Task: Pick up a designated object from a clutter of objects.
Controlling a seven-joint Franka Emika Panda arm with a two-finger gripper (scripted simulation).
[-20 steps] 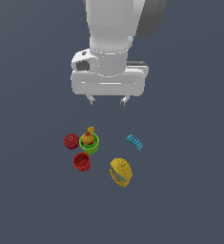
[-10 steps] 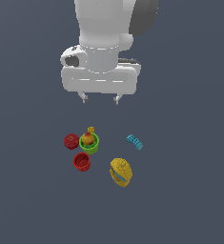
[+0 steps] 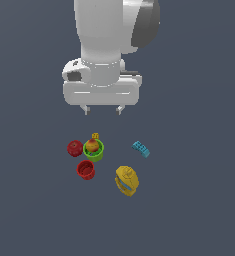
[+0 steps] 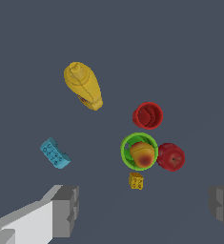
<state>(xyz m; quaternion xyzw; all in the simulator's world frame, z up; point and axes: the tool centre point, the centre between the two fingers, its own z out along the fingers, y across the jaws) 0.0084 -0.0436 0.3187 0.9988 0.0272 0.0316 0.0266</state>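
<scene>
- Exterior view: the big white arm fills the upper centre of the frame, and its gripper (image 3: 103, 109) hangs above the toys, two short fingertips (image 3: 87, 110) showing well apart, nothing between them.
- Below it, centre frame, the small round orange-yellow ball with a red blush (image 3: 92, 146) sits in the mouth of the bright green cup (image 3: 94, 151).
- Touching that cup on the frame's left is the dark red ball (image 3: 75, 147); the tiny yellow cube (image 3: 95, 135) sits just above the cup's rim in the picture.
- The red cup (image 3: 85, 170) stands just below the green one, open end up.
- Lower right of centre lies the lumpy yellow object (image 3: 127, 180); the blue studded brick (image 3: 141, 149) is off to the right, apart from the rest.
- Wrist view: grey finger pads (image 4: 66, 210) show at the lower left and lower right corners, spread wide, gripping nothing.
- The blushed ball (image 4: 142, 153) is right of centre, nested in the green ring (image 4: 126, 145), the dark red ball (image 4: 171, 157) pressed against it and the cube (image 4: 136, 181) just beneath.
- The red cup (image 4: 147, 115) sits above the ring, the yellow lump (image 4: 83, 85) is upper left, and the brick (image 4: 54, 153) is at mid-left.
</scene>
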